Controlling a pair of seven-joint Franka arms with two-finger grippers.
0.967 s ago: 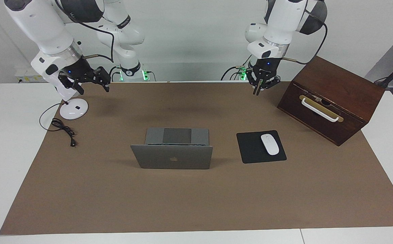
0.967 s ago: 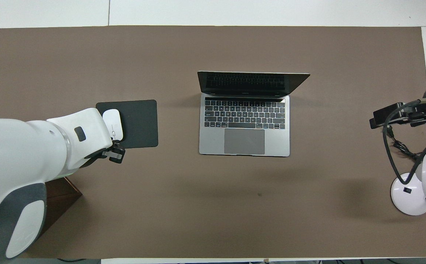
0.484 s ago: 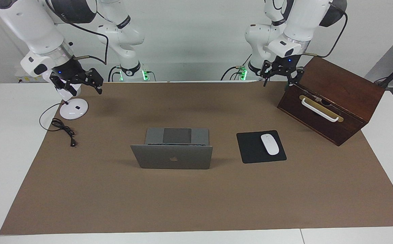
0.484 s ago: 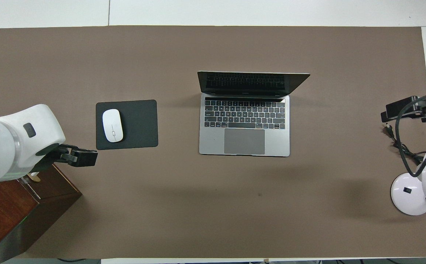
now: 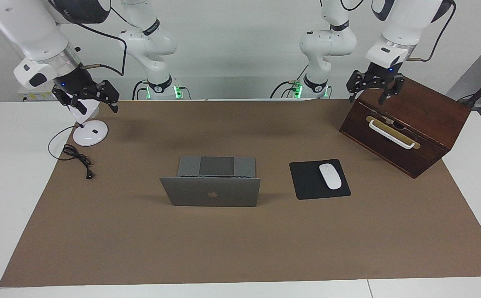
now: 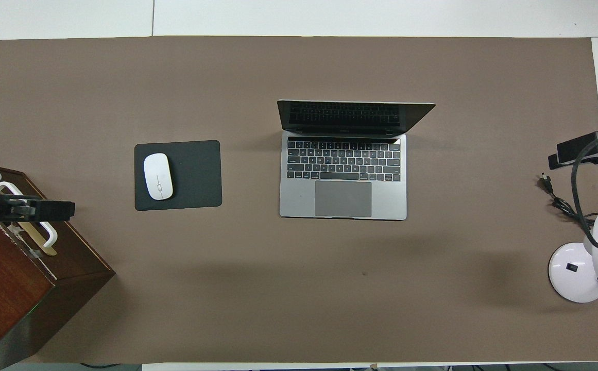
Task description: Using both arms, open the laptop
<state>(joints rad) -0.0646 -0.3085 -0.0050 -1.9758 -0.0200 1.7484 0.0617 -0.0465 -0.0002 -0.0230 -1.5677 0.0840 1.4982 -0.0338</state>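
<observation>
1. Parking the right gripper [image 5: 95, 101], claw spread wide, beyond the lamp base [image 5: 90, 133]; waiting.
2. Judging the laptop [image 5: 211, 192], mid-mat, already open, lid upright; probably nothing further needed, only keeping clear.
3. Parking the left gripper [image 5: 373, 93], claw wide too, above the wooden box [image 5: 414, 120].
4. Noting a brown mat [image 5: 240, 248] on a white table; plain white wall.

The laptop [image 5: 210, 183] stands open at the middle of my desk [image 5: 0, 165], its lid raised on the edge farther from me and its deck toward me. Beside it, toward my left arm's end, the mouse [image 5: 330, 176] lies on the mouse pad [image 5: 306, 182], and the wooden box [image 5: 406, 120] sits nearer to me, with my left fingers [image 5: 373, 80] raised over it. Toward my right arm's end, the lamp base [image 5: 90, 133] and its cable [image 5: 78, 159] lie near the desk's corner, and my right fingers [image 5: 87, 93] hang beyond that base.
</observation>
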